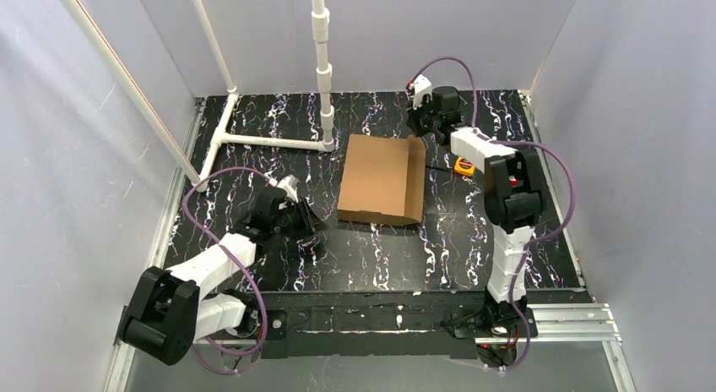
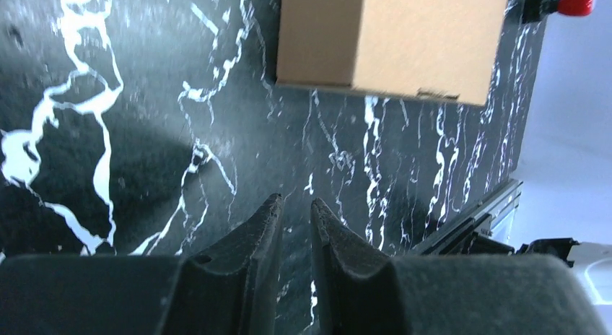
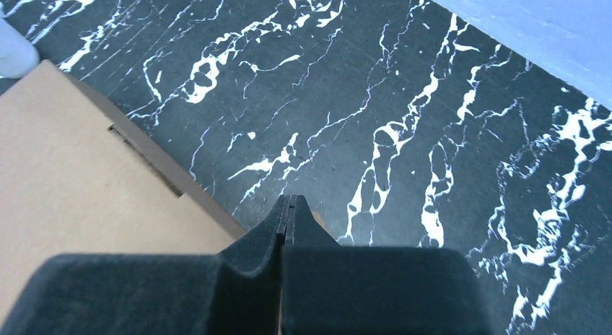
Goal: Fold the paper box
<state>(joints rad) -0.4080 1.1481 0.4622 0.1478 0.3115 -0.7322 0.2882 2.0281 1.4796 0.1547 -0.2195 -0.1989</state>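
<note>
The paper box (image 1: 378,179) lies in the middle of the black marbled table as brown cardboard, with its right flap (image 1: 415,176) standing up. The left wrist view shows the paper box (image 2: 390,39) ahead, well beyond the fingertips. My left gripper (image 1: 311,221) hovers left of the box's near corner; in its own view the left gripper (image 2: 292,205) has its jaws a narrow gap apart with nothing between them. My right gripper (image 1: 418,128) is at the box's far right corner. There the right gripper (image 3: 289,199) is shut, fingers pressed together, beside the cardboard edge (image 3: 72,183).
An orange tape measure (image 1: 463,165) sits right of the box, under the right arm. A white pipe frame (image 1: 270,140) lies on the table at the back left, with an upright post (image 1: 322,62). Grey walls enclose three sides.
</note>
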